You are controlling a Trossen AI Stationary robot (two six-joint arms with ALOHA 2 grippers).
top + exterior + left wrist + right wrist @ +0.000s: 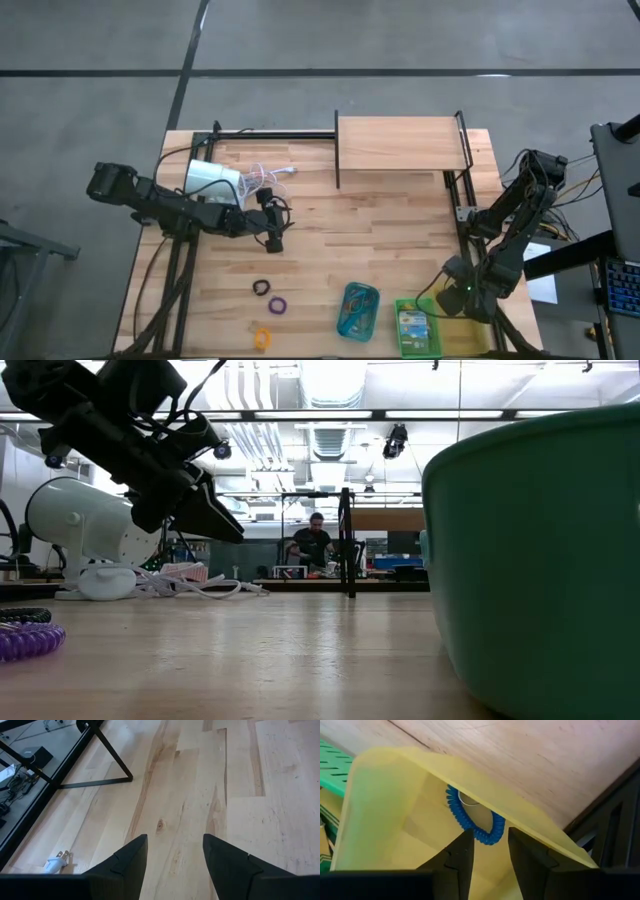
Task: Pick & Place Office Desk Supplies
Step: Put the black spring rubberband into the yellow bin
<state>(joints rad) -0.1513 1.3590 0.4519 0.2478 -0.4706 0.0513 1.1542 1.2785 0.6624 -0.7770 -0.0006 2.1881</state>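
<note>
The blue loop (475, 822) was seen in the yellow tray (395, 820), just beyond the right gripper's (489, 851) slightly parted jaws; the left gripper's (174, 851) jaws were held wide above the bare surface (200, 795).

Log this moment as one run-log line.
right gripper: open above blue coil loop in yellow tray | left gripper: open, empty, over table

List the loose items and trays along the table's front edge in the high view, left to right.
black loop → orange loop → purple loop → teal tray → green tray → yellow tray
</note>
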